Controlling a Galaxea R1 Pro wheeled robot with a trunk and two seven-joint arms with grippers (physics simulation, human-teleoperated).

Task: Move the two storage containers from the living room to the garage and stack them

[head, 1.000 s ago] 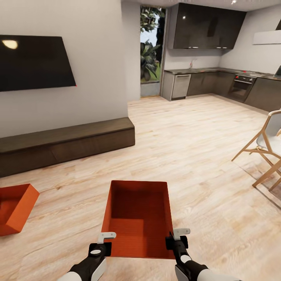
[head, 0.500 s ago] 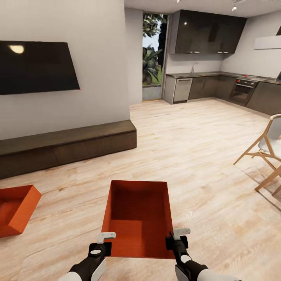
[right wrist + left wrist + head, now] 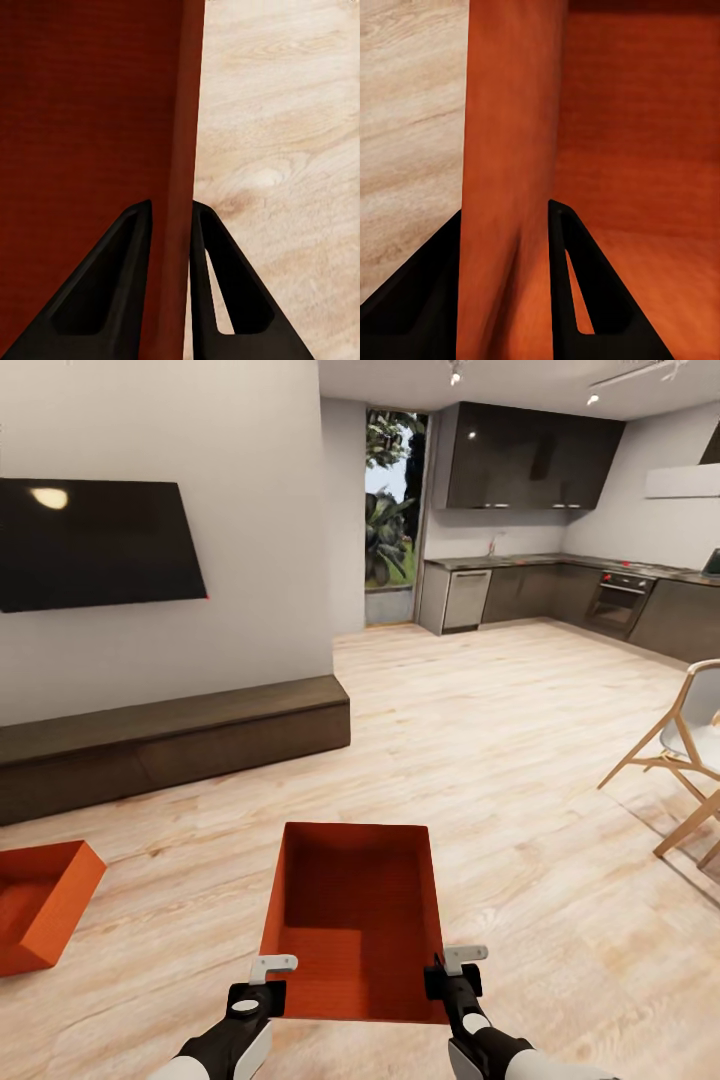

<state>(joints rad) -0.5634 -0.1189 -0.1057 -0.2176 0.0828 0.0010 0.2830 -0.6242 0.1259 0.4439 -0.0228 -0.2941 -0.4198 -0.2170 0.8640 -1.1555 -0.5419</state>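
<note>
**Container held between both grippers in the living room**

The robot stood on the pale plank floor (image 3: 520,760), holding one orange-red container (image 3: 355,920) in front of it, open top up, long axis running away from the camera. The left gripper (image 3: 262,985) was clamped on the container's left wall near the near corner; the left wrist view showed that wall (image 3: 510,187) pinched between the two black fingers (image 3: 585,300), one outside and one inside the box. The right gripper (image 3: 455,975) was clamped the same way on the right wall, and the right wrist view showed the thin wall (image 3: 184,150) squeezed between its fingers (image 3: 112,292) with bare planks (image 3: 285,150) on the outer side.

The second container (image 3: 40,905) sat on the planks well off to the left, near the edge of the head view (partly cut off there), open top up and turned at an angle to the held one.

Behind it ran a low dark bench (image 3: 170,740) along a white wall, with a black TV (image 3: 95,545) mounted above. Farther back a dark kitchen (image 3: 560,580) lined the far wall, beside a tall window (image 3: 392,510) showing plants. A wooden-legged chair (image 3: 680,760) stood at the right edge.
</note>
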